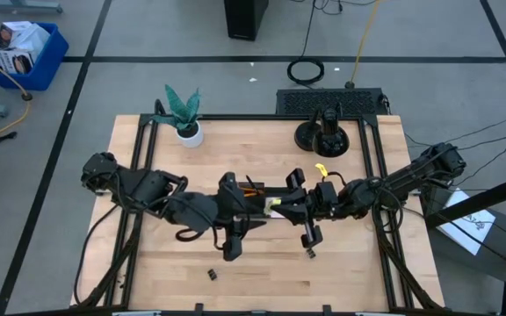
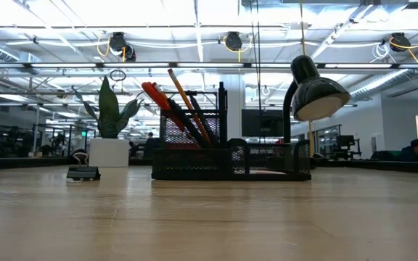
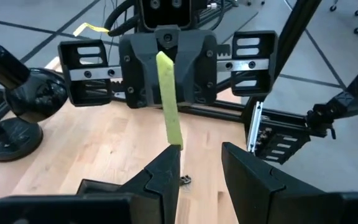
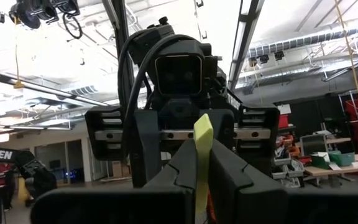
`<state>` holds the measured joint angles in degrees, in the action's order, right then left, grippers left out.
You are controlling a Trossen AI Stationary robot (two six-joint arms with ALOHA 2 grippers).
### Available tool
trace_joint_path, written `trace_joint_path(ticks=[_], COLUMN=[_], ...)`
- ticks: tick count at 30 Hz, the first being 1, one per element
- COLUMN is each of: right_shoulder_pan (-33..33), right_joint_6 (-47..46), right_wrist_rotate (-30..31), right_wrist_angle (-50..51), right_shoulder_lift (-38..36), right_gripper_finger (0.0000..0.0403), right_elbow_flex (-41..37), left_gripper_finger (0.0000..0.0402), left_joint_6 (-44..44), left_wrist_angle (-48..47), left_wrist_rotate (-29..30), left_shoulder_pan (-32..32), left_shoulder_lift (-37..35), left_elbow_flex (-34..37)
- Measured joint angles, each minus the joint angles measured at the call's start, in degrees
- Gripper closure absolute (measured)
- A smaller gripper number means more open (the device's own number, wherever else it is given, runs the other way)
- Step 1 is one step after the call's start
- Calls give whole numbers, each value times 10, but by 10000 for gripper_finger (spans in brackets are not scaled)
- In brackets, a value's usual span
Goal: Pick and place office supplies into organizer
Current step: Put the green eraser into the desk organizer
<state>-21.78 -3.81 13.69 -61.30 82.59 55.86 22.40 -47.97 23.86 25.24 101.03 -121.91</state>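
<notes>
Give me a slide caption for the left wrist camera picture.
Handover above the table: right tool pinching a yellow-green strip, left tool open just below it.

Yellow-green strip (image 3: 168, 99), black organizer (image 2: 231, 156), orange pencils (image 2: 187, 101).

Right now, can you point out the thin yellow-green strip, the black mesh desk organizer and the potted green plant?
Thin yellow-green strip (image 3: 169, 99): left wrist view, middle of its length.
Black mesh desk organizer (image 2: 194, 163): low view, front mesh wall.
Potted green plant (image 1: 183, 107): high view, its leaves.
</notes>
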Motion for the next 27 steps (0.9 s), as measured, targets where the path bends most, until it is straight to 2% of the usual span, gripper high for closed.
trace_joint_path(ticks=[7,13,27], right_shoulder_pan=[-3,-8,-12], right_joint_6=[-1,-5,-16], right_wrist_rotate=[0,8,14], right_wrist_angle=[8,25,29], right_shoulder_lift=[0,1,1], right_gripper_finger=[393,393,393], right_elbow_flex=[0,0,0], left_gripper_finger=[277,277,277], left_joint_6=[-6,25,24], left_wrist_angle=[-5,-56,-44], left_wrist_rotate=[15,19,17], left_shoulder_pan=[-8,-8,-11], left_shoulder_lift=[0,0,0], left_elbow_flex=[0,0,0])
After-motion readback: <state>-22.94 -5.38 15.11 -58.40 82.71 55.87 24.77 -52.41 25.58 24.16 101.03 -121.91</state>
